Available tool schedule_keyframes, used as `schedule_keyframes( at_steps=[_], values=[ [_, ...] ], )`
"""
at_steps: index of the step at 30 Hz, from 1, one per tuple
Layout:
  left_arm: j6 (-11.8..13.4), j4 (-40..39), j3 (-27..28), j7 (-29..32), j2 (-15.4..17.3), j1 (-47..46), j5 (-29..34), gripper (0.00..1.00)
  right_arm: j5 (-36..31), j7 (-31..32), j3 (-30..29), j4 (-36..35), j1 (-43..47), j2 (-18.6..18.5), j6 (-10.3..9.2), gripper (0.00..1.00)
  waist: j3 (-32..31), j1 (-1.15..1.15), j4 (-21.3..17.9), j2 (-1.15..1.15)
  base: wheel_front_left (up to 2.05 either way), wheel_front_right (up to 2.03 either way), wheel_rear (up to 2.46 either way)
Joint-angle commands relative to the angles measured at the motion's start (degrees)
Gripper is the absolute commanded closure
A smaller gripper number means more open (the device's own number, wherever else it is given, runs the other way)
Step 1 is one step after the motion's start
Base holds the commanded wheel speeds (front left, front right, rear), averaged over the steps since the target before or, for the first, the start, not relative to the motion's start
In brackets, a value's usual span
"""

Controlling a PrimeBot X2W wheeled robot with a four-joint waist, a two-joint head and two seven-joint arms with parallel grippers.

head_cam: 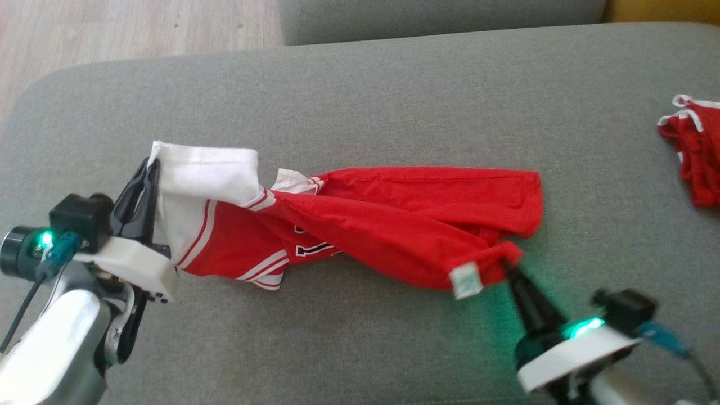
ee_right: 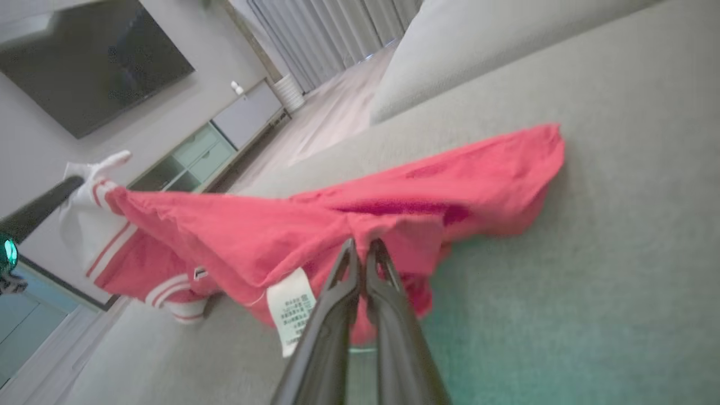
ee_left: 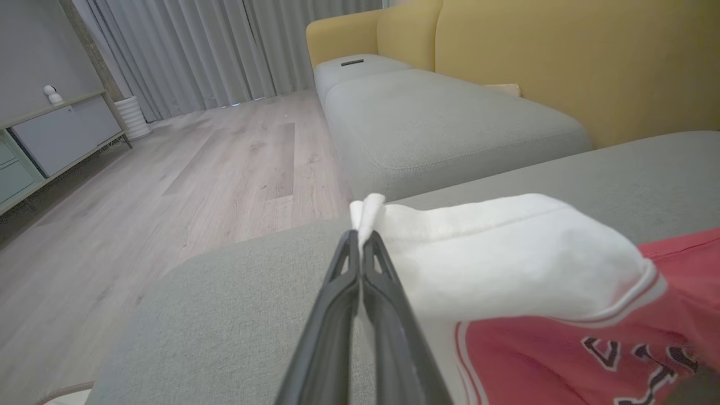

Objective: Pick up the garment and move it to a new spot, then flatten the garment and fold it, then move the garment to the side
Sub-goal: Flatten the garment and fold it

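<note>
Two grippers, both clamped on one garment (head_cam: 405,219), a red jersey with white trim and dark lettering. Left gripper (head_cam: 151,169): fingers pressed flat together on the white corner at the jersey's left end. In the left wrist view, a tuft of white cloth pokes past the tips of the left gripper (ee_left: 360,239). Right gripper (head_cam: 509,267): jaws closed on a bunched fold of red hem, just beside the white care label (head_cam: 466,280), which hangs loose. The right wrist view shows the right gripper (ee_right: 360,247) with red cloth gathered around its tips and the care label (ee_right: 291,309) to their left. The garment is twisted along its length, strung between the two grips across the grey sofa cushion (head_cam: 394,90); its far red corner rests on the cushion. A second red garment (head_cam: 694,152) lies well apart at the right edge. Wooden floor (ee_left: 169,185) lies beyond the cushion.
</note>
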Motion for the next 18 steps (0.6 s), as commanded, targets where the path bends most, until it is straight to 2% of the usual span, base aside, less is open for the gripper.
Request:
schedule_keyframes(
  at_steps=[1, 4, 6, 9, 13, 14, 18],
  values=[
    [0.3, -1.7, 3.5, -0.9, 3.1, -3.4, -0.1, 1.0, 0.2, -0.4, -1.2, -3.3, -2.2, -1.4, 0.39, 1.0, -0.3, 0.0, -0.2, 0.0, 0.0, 0.0, 0.0],
    [-0.8, -3.7, 5.1, -1.8, 2.6, -4.4, -2.2, 1.0, -0.1, -0.4, -4.0, -6.6, -3.2, -3.7, 0.39, 1.0, -1.0, 0.0, -0.8, 0.0, 0.0, 0.0, 0.0],
    [-2.3, -5.6, 7.0, -2.0, 2.1, -5.9, -5.1, 1.0, 0.7, -0.4, -5.6, -8.5, -5.5, -5.6, 0.39, 1.0, -1.2, 0.0, -1.3, 0.0, 0.0, 0.0, 0.0],
    [-5.2, -7.6, 8.4, -0.4, 3.4, -10.7, -6.9, 1.0, 1.9, 1.6, -8.3, -11.4, -12.2, -9.5, 0.39, 1.0, -0.8, 0.0, -1.9, 0.0, 0.0, 0.0, 0.0],
    [-9.4, -8.8, 8.2, 4.0, 4.4, -21.4, -7.2, 1.0, 2.1, 8.6, -10.7, -12.6, -25.9, -14.0, 0.39, 1.0, 1.7, 0.0, -2.4, 0.0, 0.0, 0.0, 0.0],
    [-9.4, -8.8, 8.2, 4.0, 4.4, -21.4, -7.2, 1.0, 2.1, 8.6, -10.7, -12.6, -25.9, -14.0, 0.39, 1.0, 1.7, 0.0, -2.4, 0.0, 0.0, 0.0, 0.0],
    [-13.4, -3.3, 7.1, 9.0, 3.0, -35.2, -7.2, 1.0, 2.1, 18.5, -8.6, -7.4, -42.6, -15.5, 0.39, 1.0, 6.7, 0.0, -2.5, 0.0, 0.0, 0.0, 0.0]
  ],
)
